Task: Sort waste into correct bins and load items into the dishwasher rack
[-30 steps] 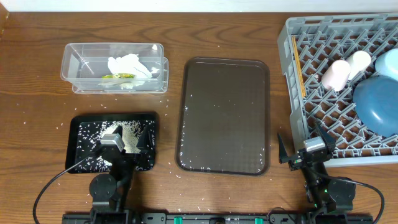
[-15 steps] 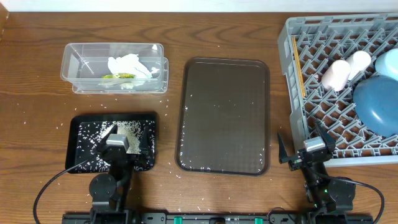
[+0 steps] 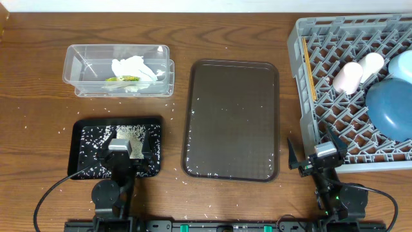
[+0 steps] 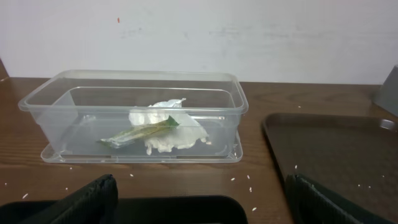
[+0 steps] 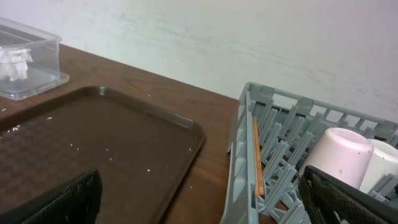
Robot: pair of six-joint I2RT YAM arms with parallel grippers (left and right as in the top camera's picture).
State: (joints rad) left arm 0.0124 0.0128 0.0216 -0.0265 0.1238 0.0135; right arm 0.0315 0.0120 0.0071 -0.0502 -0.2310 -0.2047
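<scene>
The clear tub (image 3: 72, 72) holds white tissue (image 3: 134, 67) and a yellow-green wrapper (image 3: 122, 80); all three show in the left wrist view (image 4: 37, 102) (image 4: 166, 134) (image 4: 138, 132). The black tray (image 3: 82, 167) holds rice grains (image 3: 96, 136). My left gripper (image 3: 129, 149) is open and empty, well above that tray. The grey rack (image 3: 302, 96) holds the dark-blue dish (image 3: 389, 106), light-blue bowl (image 3: 402, 64), pink cup (image 3: 347, 77), white cup (image 3: 372, 63) and chopsticks (image 3: 309, 71). My right gripper (image 3: 315, 154) is open and empty at the rack's front left corner.
A brown serving tray (image 3: 232, 119) with a few stray grains lies in the middle, also in the right wrist view (image 5: 93, 143). Loose rice grains are scattered on the wooden table around the black tray and near the front edge.
My left gripper has turned a little over the black tray. The right arm has not moved.
</scene>
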